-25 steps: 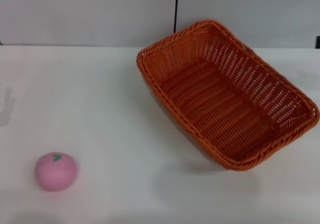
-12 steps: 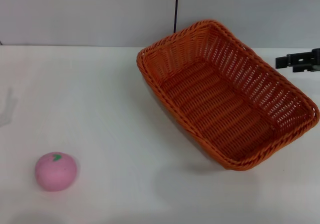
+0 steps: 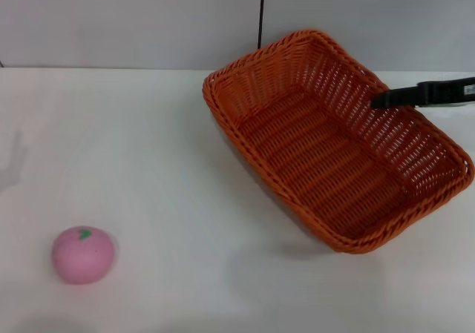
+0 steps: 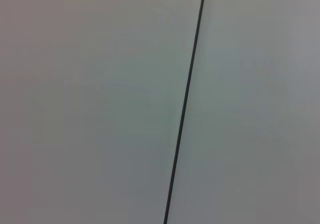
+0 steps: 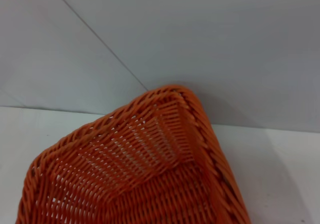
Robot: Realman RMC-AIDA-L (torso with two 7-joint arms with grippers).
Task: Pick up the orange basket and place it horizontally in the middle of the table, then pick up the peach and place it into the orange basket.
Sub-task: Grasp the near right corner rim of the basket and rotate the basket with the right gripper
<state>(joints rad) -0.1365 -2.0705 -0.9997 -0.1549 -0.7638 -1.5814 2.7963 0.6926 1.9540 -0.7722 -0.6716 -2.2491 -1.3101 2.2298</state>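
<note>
The orange basket point(image 3: 319, 162) lies empty and skewed on the right half of the white table point(image 3: 133, 140), one corner toward the wall. The right wrist view looks down on that far corner of the basket point(image 5: 150, 169). My right gripper point(image 3: 377, 99) reaches in from the right edge as a thin dark bar, its tip over the basket's far right rim; I cannot tell whether it touches the rim. The pink peach point(image 3: 83, 254) sits alone near the front left of the table, far from the basket. My left gripper is out of view; its wrist view shows only wall.
A pale grey wall with a dark vertical seam point(image 3: 261, 14) stands behind the table. A faint shadow point(image 3: 11, 159) falls on the tabletop at the far left. Bare white tabletop lies between the peach and the basket.
My right gripper has come in from the right edge and moved left, from beside the basket to over its far right rim. Basket and peach have not moved.
</note>
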